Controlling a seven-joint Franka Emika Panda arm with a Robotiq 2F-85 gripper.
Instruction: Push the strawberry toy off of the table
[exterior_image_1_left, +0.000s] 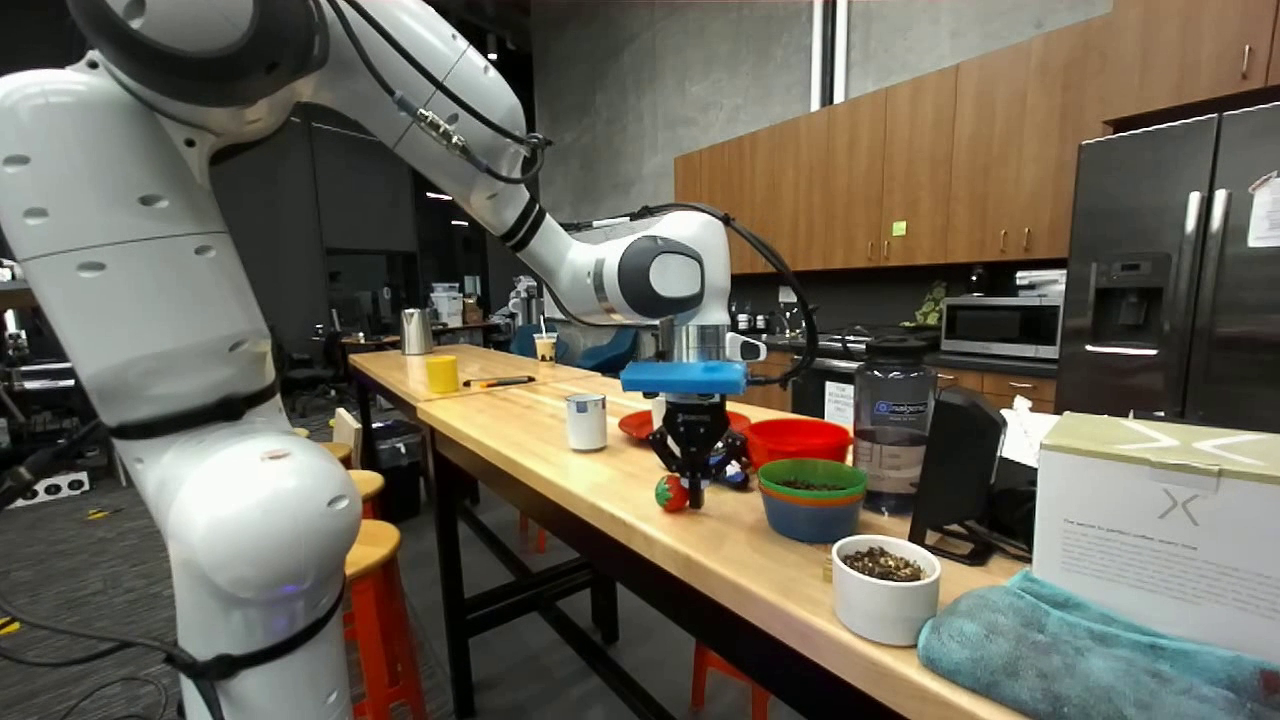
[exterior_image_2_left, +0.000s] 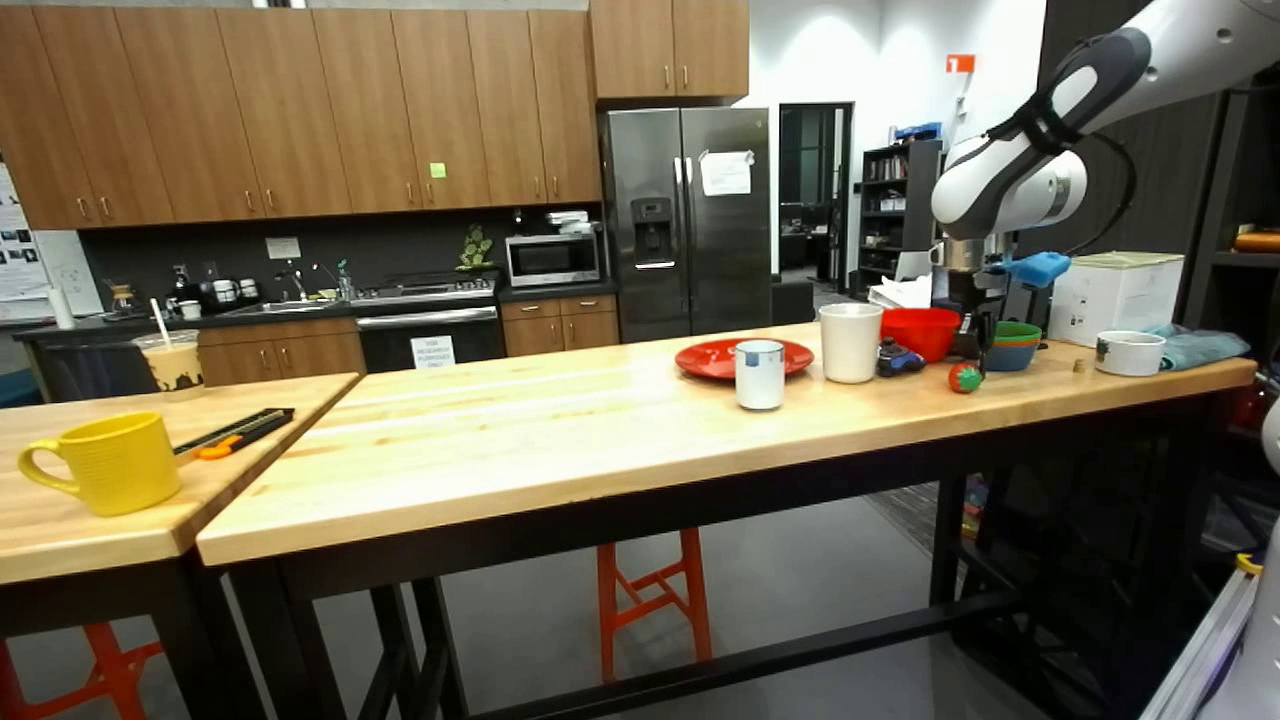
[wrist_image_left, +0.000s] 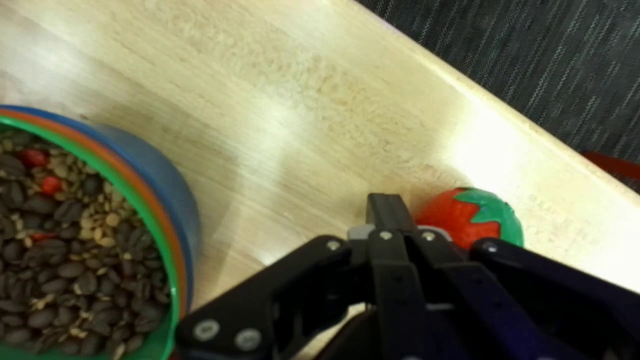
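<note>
Flanking one strawberry (exterior_image_1_left: 671, 493), one hand (exterior_image_1_left: 696, 494)

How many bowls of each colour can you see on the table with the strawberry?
Red bowl: 1
White bowl: 1
Green bowl: 1
Orange bowl, under the green: 1
Blue bowl, under the orange: 1
Total: 5 bowls

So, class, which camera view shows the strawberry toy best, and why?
The wrist view: the strawberry toy appears largest there, its red and green colouring clear, though the hand hides part of it. In both exterior views it looks small, on the table beside the hand.
</note>
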